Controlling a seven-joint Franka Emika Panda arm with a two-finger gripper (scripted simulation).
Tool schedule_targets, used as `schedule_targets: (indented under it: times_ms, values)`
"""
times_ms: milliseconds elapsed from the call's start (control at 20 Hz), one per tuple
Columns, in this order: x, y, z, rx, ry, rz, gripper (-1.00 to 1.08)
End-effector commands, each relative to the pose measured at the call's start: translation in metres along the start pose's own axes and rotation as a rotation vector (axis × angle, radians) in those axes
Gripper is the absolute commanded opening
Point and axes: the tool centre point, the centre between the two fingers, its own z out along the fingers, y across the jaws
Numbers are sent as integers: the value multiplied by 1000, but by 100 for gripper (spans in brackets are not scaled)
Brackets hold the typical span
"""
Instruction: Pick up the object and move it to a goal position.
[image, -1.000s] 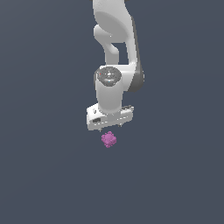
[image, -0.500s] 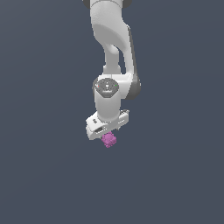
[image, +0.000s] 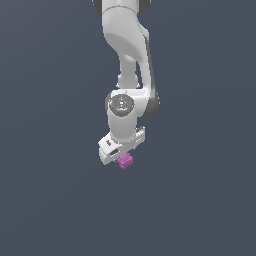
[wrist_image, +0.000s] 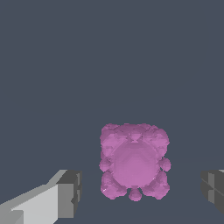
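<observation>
The object is a tiny magenta-pink knobbly clump (image: 125, 161) on the dark grey floor, just under the white gripper (image: 123, 156) in the exterior view. In the wrist view the clump (wrist_image: 134, 162) lies between the two grey fingertips (wrist_image: 70, 194), with a clear gap on each side. The gripper (wrist_image: 142, 192) is open and touches nothing. In the exterior view the gripper body hides the fingers and part of the clump.
The white arm (image: 127, 60) rises straight above the gripper to the top of the exterior view. The plain dark grey floor (image: 200, 200) spreads all around.
The arm has come down over the clump. The gripper, a little above it a second ago, now straddles it. The clump has not moved.
</observation>
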Motion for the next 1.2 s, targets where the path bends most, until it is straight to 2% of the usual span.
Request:
schedule_targets:
  times_ms: [0, 250, 600, 850, 900, 1150]
  values:
    - [0, 0, 0, 0, 0, 0, 100]
    - [0, 0, 10, 0, 0, -1, 100]
    - [-1, -1, 45, 0, 0, -5, 100]
    - [0, 0, 50, 0, 1, -5, 100]
    - [0, 0, 50, 0, 1, -5, -100]
    - [0, 0, 50, 0, 1, -5, -100]
